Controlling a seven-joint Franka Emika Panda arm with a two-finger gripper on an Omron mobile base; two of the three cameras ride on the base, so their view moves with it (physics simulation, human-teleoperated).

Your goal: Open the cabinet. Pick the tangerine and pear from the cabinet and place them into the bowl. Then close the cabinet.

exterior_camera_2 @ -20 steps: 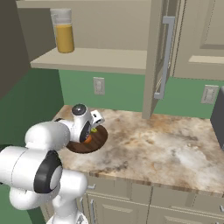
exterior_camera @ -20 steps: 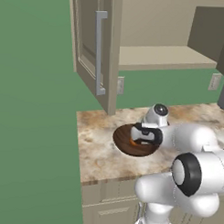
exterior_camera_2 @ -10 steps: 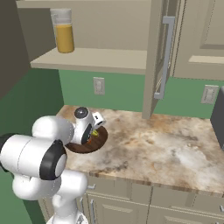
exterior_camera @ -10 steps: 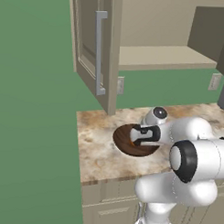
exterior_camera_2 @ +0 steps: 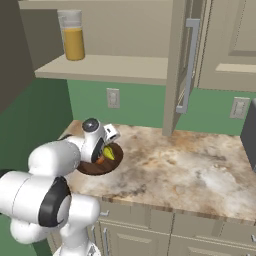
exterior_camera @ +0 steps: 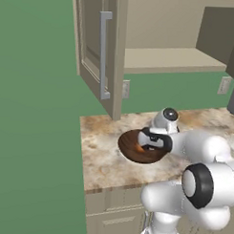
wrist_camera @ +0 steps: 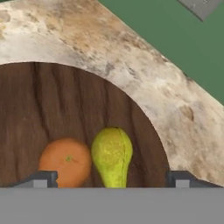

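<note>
From the left base view, the large beige cabinet (exterior_camera: pixel 112 47) hangs open above the counter, its left recessed-panel door (exterior_camera: pixel 95 51) swung out toward the camera with the long silver bar handle (exterior_camera: pixel 105 55) facing outward. Below it, on the marbled stone counter (exterior_camera: pixel 101 152), sits the wide shallow bowl of dark brown striped wood (exterior_camera: pixel 132 147). The two-finger gripper (exterior_camera: pixel 150 140) hovers just over the bowl, and in the hand view its dark tips stand far apart at either side, holding nothing. Between them lie the small round bright orange tangerine (wrist_camera: pixel 65 161) and, touching it on the right, the yellow-green tapering pear (wrist_camera: pixel 112 155), both resting in the bowl (wrist_camera: pixel 52 109). Both fruits look delivered, so closing the cabinet is what remains. That turns on one relation: the door handle stands well above the gripper and to its left, long axis vertical, so the hand must rise and probably turn to meet it. In the right base view the second door (exterior_camera_2: pixel 187 65) also stands open, edge-on and hard to read.
</note>
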